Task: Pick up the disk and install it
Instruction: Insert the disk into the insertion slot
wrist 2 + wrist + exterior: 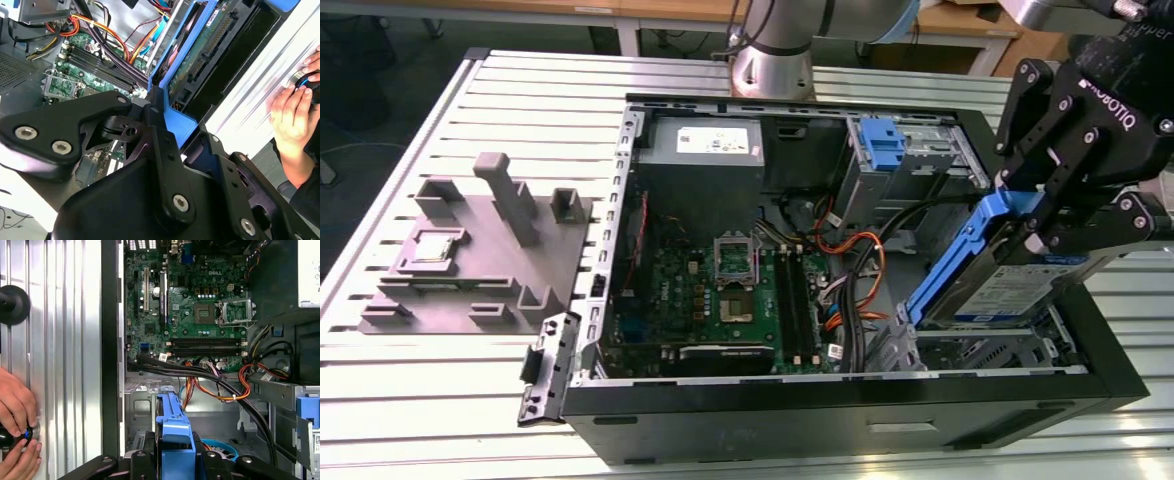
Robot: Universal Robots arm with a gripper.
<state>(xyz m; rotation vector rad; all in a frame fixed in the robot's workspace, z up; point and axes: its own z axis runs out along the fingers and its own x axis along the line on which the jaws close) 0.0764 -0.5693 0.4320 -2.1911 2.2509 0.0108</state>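
Tool (1042, 236) clamps disk (1013, 291), long axis steeply tilted.

Exterior view, by position.
- computer case (854, 412): centre to right of frame, on table (454, 400).
- motherboard (720, 300): inside case, frame centre.
- fixture block (480, 250): on table, frame left, beside case.
- disk (1007, 290): frame right, tilted over case, clamped in gripper (1041, 225).

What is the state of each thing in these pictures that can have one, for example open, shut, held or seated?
gripper, shut on the disk.
disk, held tilted over the open case, not yet seated.
computer case, lying on its side, open, side panel off.
blue bracket, set in the metal drive cage.
person's hands, resting on a small round control on the table.
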